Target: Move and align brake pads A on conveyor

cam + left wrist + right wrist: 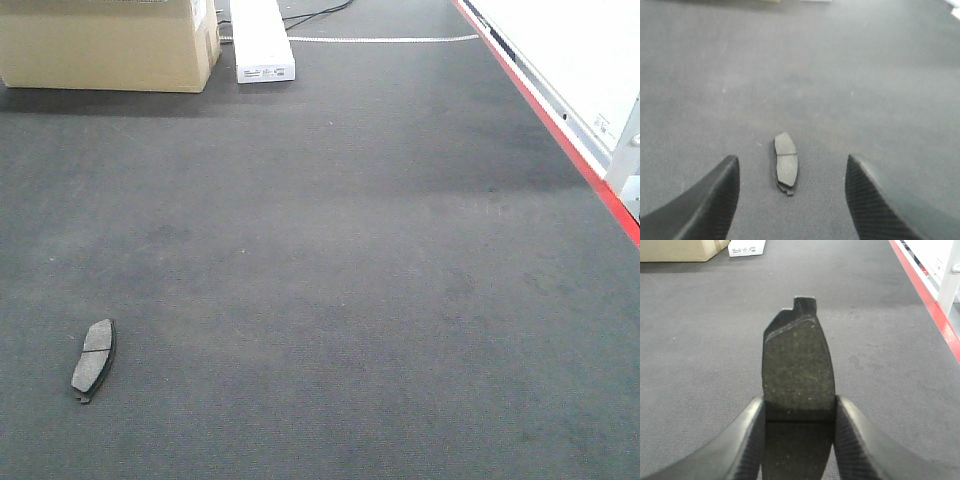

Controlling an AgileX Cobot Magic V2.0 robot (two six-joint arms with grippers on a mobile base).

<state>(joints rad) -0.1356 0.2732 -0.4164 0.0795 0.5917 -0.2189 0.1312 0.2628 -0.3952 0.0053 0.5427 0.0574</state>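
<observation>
On the conveyor point(350, 250), well apart from its red edge stripe point(560, 135): loose brake pad point(93, 358), lying flat, framed between left gripper's point(792, 160) wide-spread fingers. Held brake pad point(797, 360): clamped by right gripper point(799, 400), above the conveyor.

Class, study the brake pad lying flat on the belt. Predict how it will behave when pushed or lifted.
Likely stiff: the held pad, a matching one, juts out from the right fingers unbent. The lying pad probably won't roll, being flat; the rough belt may resist sliding. Its thinness may make lifting fiddly.
</observation>
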